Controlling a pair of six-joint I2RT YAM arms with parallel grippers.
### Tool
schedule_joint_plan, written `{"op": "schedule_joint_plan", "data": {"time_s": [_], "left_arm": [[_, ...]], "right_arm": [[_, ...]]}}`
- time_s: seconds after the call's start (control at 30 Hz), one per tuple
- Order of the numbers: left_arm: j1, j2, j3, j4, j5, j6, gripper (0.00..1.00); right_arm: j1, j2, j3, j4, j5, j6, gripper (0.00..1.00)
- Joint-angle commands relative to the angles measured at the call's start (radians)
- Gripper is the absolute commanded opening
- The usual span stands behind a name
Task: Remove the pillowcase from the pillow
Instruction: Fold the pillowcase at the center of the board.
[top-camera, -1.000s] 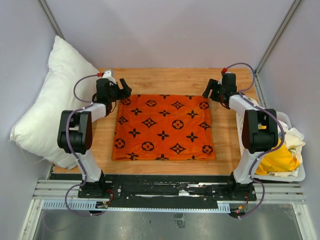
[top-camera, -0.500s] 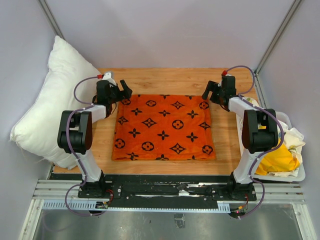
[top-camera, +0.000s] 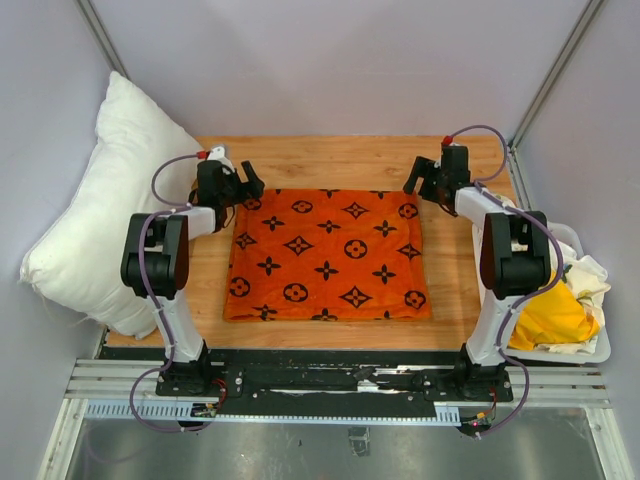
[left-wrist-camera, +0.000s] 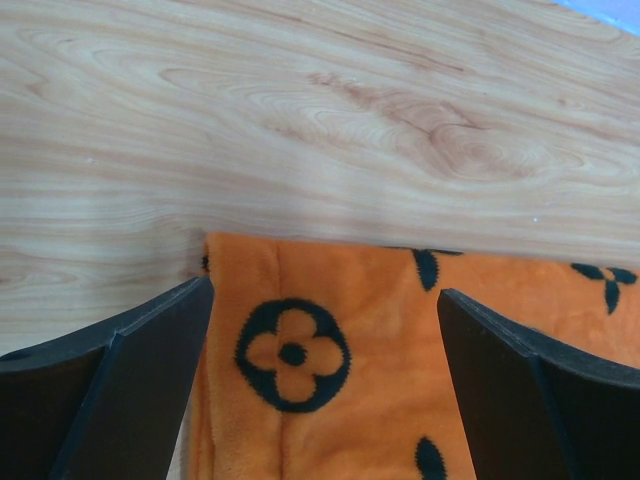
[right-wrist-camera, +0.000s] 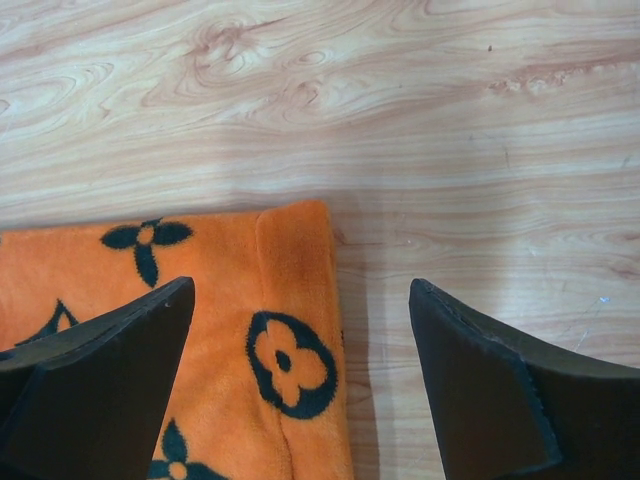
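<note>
Your orange, black-flowered fabric pillowcase (top-camera: 328, 255) lies flat on the wooden bench (top-camera: 340, 158); both jaws gape empty over its far corners.

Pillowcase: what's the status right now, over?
Left pincer open, right pincer open, at far corners. Pillowcase flat on table; pillow out, lying left. Nothing in the way.

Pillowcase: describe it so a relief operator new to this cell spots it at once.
Start at the wooden table in the top view. Flat in its middle lies the pillowcase, a bright orange cloth. Its black flower and circle print sets it apart from the plain white pillow at the left wall and the yellow laundry in the bin on the right.
</note>
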Motion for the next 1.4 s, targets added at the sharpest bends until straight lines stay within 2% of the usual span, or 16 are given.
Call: {"op": "schedule_joint_plan", "data": {"time_s": [0.0,0.13,0.27,0.4,0.67,0.9,1.0,1.13,1.3,1.37], "left_arm": [[0.005,0.003,0.038,-0.03,-0.097,0.013,0.99],[0.013,-0.005,0.05,-0.082,-0.13,0.011,0.96],[0.042,0.037,0.11,-0.167,-0.057,-0.025,0.89],[0.058,0.056,0.113,-0.173,-0.021,-0.037,0.85],[0.061,0.062,0.114,-0.181,-0.007,-0.031,0.84],[0.065,0.069,0.117,-0.184,-0.004,-0.031,0.84],[0.066,0.079,0.123,-0.186,-0.001,-0.031,0.84],[0.066,0.083,0.128,-0.188,0.0,-0.03,0.84],[0.068,0.088,0.133,-0.191,0.005,-0.031,0.84],[0.069,0.089,0.135,-0.193,0.009,-0.031,0.84]], "right_arm": [[-0.006,0.04,0.046,-0.038,0.03,-0.024,0.87],[-0.002,0.053,0.04,-0.052,0.036,-0.026,0.81],[0.003,0.059,0.037,-0.06,0.045,-0.028,0.76],[0.003,0.087,0.062,-0.068,0.054,-0.038,0.67],[0.003,0.149,0.108,-0.093,0.024,-0.057,0.6],[0.009,0.199,0.137,-0.119,-0.002,-0.063,0.58],[0.009,0.208,0.14,-0.122,-0.002,-0.064,0.53],[0.009,0.202,0.14,-0.121,-0.007,-0.063,0.37],[0.009,0.186,0.139,-0.121,-0.01,-0.057,0.06],[0.009,0.177,0.136,-0.12,-0.007,-0.055,0.01]]}}
